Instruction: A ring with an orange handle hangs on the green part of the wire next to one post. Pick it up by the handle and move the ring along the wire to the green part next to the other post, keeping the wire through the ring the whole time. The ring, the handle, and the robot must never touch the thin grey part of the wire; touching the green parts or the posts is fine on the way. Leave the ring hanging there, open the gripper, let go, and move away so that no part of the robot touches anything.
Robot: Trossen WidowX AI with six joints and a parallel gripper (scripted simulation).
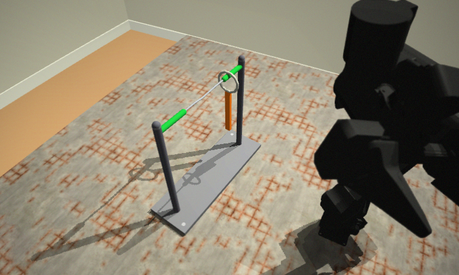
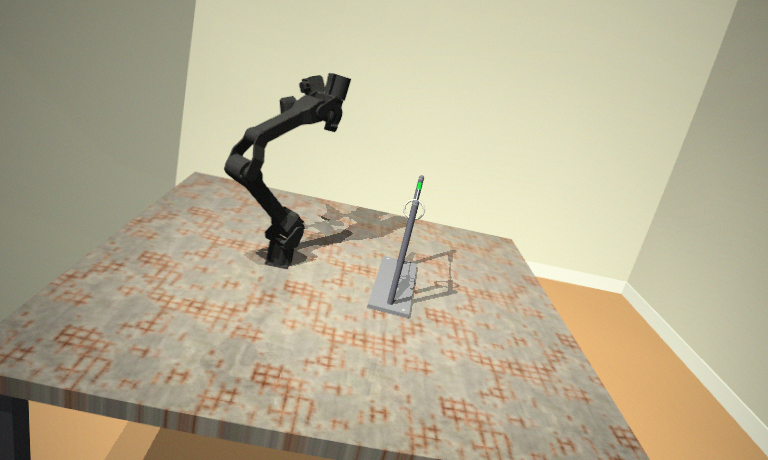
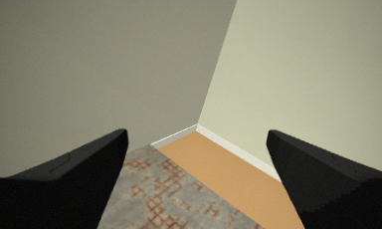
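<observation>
The pale ring [image 1: 237, 85] [image 2: 403, 209] hangs around the wire by the inner end of the green part [image 1: 235, 70] next to the far post [image 1: 240, 103], as the top view shows it. Its orange handle [image 1: 228, 111] points straight down. The thin grey wire [image 1: 202, 97] runs to the other green part [image 1: 174, 120] next to the other post [image 1: 165, 167]. Whether the ring touches the grey wire cannot be told. My gripper [image 3: 198, 136] is open and empty. It is held high, well away from the ring and handle, which are out of the wrist view.
The posts stand on a grey base plate [image 1: 223, 180] [image 2: 382, 282] on the patterned table [image 1: 101, 197] [image 2: 198, 347]. The arm [image 2: 269, 192] rises beside the stand, at the left in the exterior view. Walls and floor lie beyond the table.
</observation>
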